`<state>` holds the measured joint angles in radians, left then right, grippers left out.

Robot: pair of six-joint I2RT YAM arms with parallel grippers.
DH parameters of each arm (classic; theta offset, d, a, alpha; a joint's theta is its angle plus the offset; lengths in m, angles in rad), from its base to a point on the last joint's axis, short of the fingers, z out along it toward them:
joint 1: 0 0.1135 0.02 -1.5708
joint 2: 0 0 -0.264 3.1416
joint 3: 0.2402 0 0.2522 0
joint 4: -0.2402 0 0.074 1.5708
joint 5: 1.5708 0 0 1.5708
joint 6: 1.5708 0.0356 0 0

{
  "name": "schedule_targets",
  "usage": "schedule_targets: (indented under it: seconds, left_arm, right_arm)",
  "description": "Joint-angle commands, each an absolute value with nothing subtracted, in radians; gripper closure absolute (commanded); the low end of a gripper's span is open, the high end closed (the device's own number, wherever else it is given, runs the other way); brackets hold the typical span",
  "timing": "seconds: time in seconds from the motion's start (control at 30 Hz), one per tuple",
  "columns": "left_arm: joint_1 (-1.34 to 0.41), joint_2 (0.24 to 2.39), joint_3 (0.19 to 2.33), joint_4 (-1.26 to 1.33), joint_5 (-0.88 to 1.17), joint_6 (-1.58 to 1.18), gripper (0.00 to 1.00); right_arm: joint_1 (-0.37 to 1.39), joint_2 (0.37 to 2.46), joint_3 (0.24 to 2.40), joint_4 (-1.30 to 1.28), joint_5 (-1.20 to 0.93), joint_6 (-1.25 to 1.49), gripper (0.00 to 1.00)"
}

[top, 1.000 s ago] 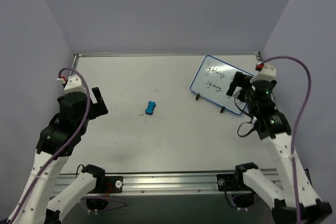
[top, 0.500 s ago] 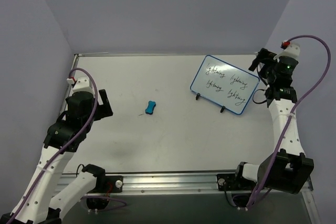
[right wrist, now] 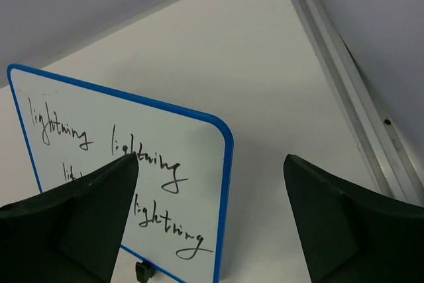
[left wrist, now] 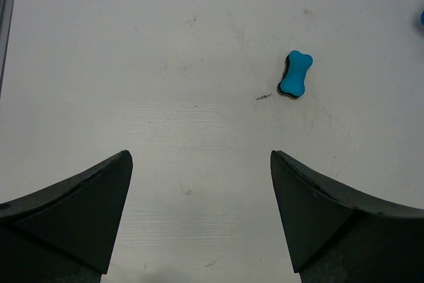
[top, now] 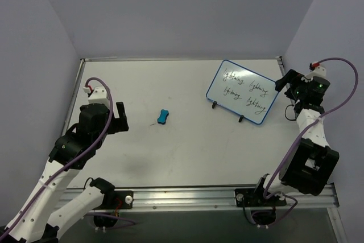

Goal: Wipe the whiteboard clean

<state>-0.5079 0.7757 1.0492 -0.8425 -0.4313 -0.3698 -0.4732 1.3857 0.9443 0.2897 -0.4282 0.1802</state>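
Right arm [top: 311, 122] swung beside whiteboard [top: 243, 91]; its fingers [right wrist: 66, 223] hide part of writing [right wrist: 149, 164].

Plain lavender walls [top: 170, 9] enclose a white bench [top: 182, 152] on three sides. An aluminium rail [top: 187, 194] runs along its near edge. The light is soft and even.

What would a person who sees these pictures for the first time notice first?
The whiteboard, blue-rimmed and covered with dark cursive writing, stands at the far right of the table. A small blue eraser lies alone near the middle, untouched. The left gripper hangs open to the left of it, and the right gripper is open beside the board's right edge.
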Motion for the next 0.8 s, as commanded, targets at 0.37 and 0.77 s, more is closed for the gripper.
schedule_targets:
  seconds: [0.37, 0.77]
  left_arm:
    - [-0.626, 0.746, 1.052, -0.807, -0.479, -0.354, 0.06]
    - [-0.687, 0.721, 1.054, -0.811, -0.494, -0.356, 0.06]
  right_arm:
    - [-0.540, 1.621, 1.013, 0.414, -0.754, 0.097, 0.22]
    - [-0.548, 1.693, 1.040, 0.486, -1.003, 0.112, 0.23]
